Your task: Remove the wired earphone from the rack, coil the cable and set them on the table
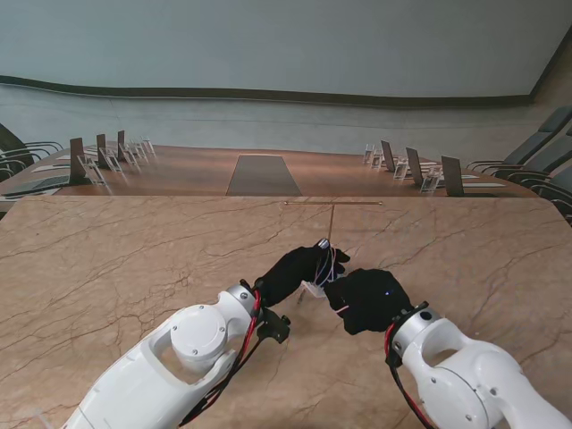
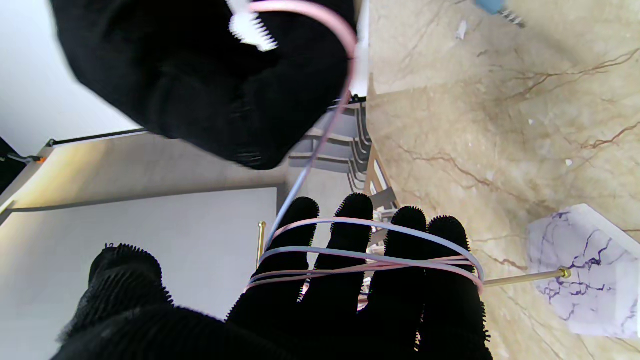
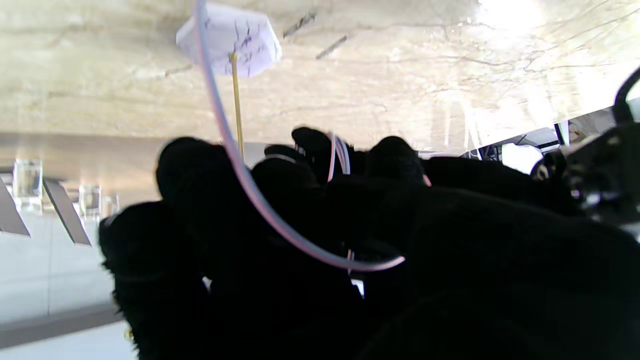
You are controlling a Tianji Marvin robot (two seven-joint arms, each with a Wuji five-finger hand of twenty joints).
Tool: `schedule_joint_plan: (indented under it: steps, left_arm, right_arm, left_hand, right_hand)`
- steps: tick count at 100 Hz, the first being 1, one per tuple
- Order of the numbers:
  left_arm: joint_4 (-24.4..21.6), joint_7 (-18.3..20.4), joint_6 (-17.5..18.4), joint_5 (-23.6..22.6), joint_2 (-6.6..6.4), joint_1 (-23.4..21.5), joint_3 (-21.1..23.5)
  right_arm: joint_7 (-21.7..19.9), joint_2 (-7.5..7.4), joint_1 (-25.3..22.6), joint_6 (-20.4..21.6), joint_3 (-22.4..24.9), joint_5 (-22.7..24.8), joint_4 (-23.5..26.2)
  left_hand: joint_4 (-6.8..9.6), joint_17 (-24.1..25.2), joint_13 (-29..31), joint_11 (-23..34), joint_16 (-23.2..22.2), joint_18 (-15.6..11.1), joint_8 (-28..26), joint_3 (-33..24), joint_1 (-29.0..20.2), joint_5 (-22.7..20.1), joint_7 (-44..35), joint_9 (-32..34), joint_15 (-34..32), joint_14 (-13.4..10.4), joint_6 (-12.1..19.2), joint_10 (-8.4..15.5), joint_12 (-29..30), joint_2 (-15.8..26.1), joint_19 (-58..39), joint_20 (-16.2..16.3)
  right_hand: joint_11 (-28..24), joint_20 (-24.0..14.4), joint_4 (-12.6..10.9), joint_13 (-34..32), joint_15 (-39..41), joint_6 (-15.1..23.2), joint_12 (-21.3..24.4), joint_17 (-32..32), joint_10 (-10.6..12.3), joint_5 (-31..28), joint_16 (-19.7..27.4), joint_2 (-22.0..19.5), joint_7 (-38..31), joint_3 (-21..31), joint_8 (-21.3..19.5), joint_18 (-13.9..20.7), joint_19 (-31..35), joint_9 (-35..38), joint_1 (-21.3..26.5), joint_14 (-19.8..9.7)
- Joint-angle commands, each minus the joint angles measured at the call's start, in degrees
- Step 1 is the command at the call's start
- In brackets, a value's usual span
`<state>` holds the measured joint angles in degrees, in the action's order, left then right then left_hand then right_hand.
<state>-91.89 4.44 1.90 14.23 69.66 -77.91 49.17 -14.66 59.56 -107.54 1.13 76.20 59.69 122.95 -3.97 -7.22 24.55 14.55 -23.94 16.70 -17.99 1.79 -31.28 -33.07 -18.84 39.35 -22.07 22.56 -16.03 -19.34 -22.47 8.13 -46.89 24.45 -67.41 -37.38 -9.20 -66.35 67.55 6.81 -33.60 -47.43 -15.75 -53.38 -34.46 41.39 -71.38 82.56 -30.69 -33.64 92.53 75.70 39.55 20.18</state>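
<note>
While the left hand (image 2: 350, 280) holds its four fingers straight and slightly apart as a spool, several turns of the earphone cable (image 2: 370, 257) lie wound around them, so coiling is the step in hand. The right hand (image 1: 374, 300), just beside it, is closed on the free strand, and next must carry another loop over the fingertips. Farther off stands the bare rack (image 1: 332, 217).

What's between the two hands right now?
A free strand of the earphone cable runs from the loops around the left hand fingers to the right hand, seen in the left wrist view.
</note>
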Motion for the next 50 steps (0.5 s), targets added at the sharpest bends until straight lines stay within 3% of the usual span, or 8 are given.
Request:
schedule_joint_plan:
  steps: [1,29,50]
  left_arm:
    - [-0.2,0.0,0.3,-0.2,0.08,-0.3,0.2]
    - [-0.2,0.2,0.6,-0.3,-0.01,-0.4,0.2]
    - [-0.1,0.4,1.1,-0.3,-0.07,-0.3,0.2]
  right_arm:
    - [-0.3,0.21,-0.9,-0.5,-0.9,-0.4,-1.3]
    - [1.1,0.32,-0.2,-5.0,-4.5,-2.0,-4.5]
    - [1.8,0.33,0.9,-7.1,-6.8,-2.7,-6.6]
  left_hand:
    - [1.56,0.7,-1.3,-1.3,0.7,-1.3,0.5,-0.1,1.6,2.6,2.1,-1.2,0.8,-2.0,3.5,2.5,0.5,0.3,1.2,-0.8]
    - [1.55,1.0,-1.5,-1.5,1.0,-1.9,0.2,-0.1,1.4,2.9,1.5,-1.5,1.2,-2.5,5.6,2.8,0.8,0.3,1.7,-1.1]
    - [1.56,0.9,-1.5,-1.3,1.1,-1.9,-0.2,-0.1,1.3,3.4,1.0,-1.3,1.2,-2.3,6.6,2.8,0.8,0.2,1.9,-1.3]
  right_hand:
    - [0.6,1.5,3.5,-2.7,1.7,-1.9,-0.2,-0.8,-7.6,-2.3,0.2,4.6,-3.0,4.7,-0.1,0.1,4.8,1.6,-0.7,6.0]
    - [1.7,1.3,5.7,-0.5,0.6,-2.2,0.6,2.0,-8.1,-1.6,0.4,4.3,-2.5,4.2,0.8,0.6,3.6,0.1,-0.3,6.2]
    - [2.7,0.3,10.0,6.0,-0.7,-2.0,1.5,9.1,-9.1,2.5,0.2,1.6,-2.1,0.9,2.1,3.9,1.6,-5.1,0.2,6.0]
